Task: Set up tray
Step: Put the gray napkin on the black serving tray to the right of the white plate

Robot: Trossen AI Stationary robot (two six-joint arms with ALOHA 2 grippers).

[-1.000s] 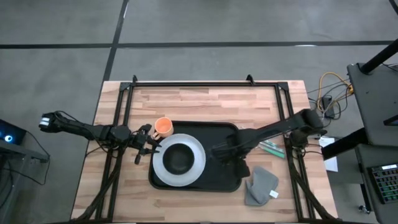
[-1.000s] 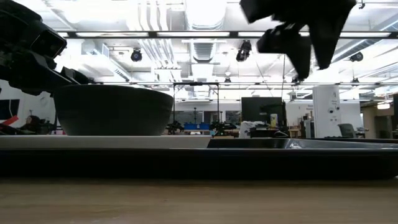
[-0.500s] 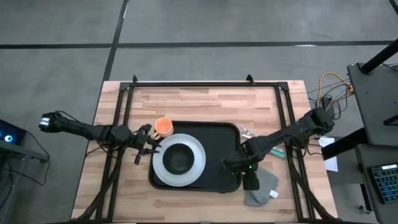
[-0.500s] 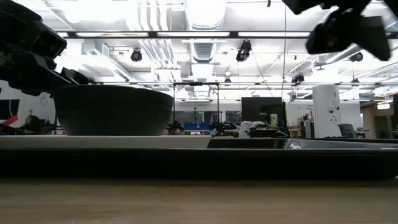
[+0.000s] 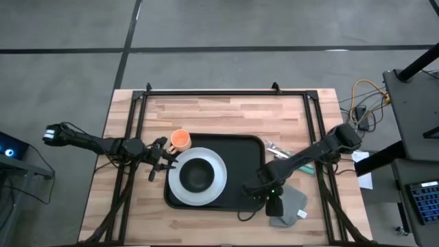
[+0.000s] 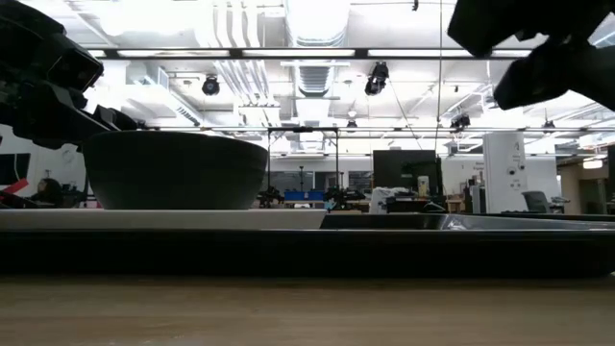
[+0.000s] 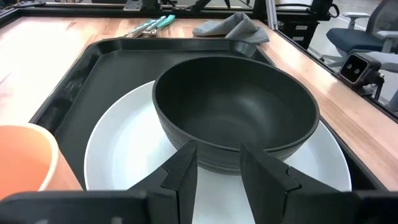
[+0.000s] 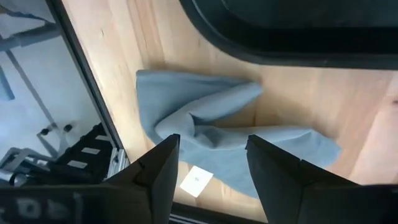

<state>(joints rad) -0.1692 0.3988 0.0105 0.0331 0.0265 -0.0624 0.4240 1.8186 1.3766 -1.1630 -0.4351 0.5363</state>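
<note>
While the left gripper (image 5: 162,162) waits part-open at the tray's (image 5: 236,151) nine o'clock, the right gripper (image 8: 208,163) hovers, spread and empty, over the grey cloth (image 8: 217,134) at five o'clock, seemingly to grasp it.

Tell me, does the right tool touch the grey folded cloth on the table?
Apart. The right wrist view shows the open right tool above the grey folded cloth, clear space between.

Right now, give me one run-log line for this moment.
right fingers: open, above grey cloth | left fingers: open at bowl rim | tray: holds plate, bowl

Left gripper (image 5: 164,163) level, fingers parted, right gripper (image 5: 273,206) angled down, open
</note>
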